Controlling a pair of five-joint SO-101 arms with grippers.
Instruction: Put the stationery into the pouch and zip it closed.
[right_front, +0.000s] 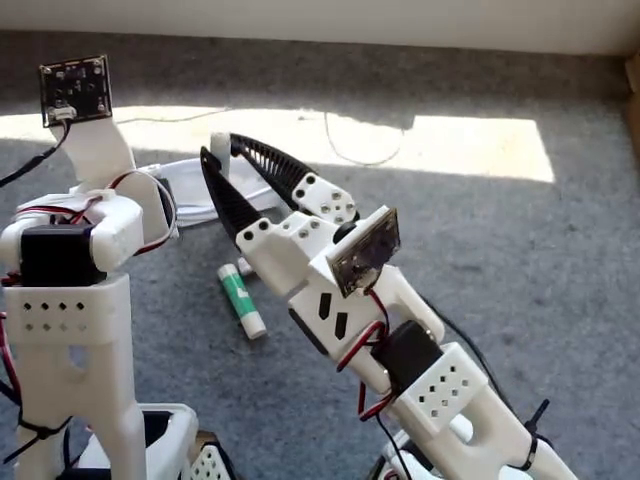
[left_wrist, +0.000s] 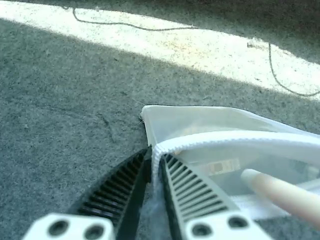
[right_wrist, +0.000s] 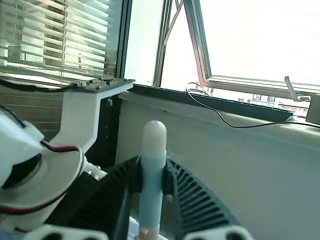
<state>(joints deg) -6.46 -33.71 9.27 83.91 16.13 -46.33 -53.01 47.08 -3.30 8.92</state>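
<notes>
Clamping together on the white zip rim of the pouch (left_wrist: 210, 125), the left gripper (left_wrist: 154, 172) has its fingers (left_wrist: 120, 192) nearly closed, with only the rim's thickness between them. The grip is at the pouch's corner. The mouth gapes open beyond it, and the far side of the pouch is cut off by the frame edge. A pale rounded rod (left_wrist: 280, 192) shows blurred beside the mouth. Whether it lies inside the pouch cannot be told.

The right gripper (right_wrist: 151, 185) is clamped on a pen (right_wrist: 153, 145) with a white cap and light blue barrel. The pen stands upright between the jaws and its lower end is out of frame.

In the high view the right gripper (right_front: 225, 165) hangs raised, over the pouch (right_front: 185, 190), part of which is hidden behind that gripper. A green glue stick (right_front: 240, 298) lies on the grey carpet (right_front: 500, 260) between the arms, apart from the pouch.
</notes>
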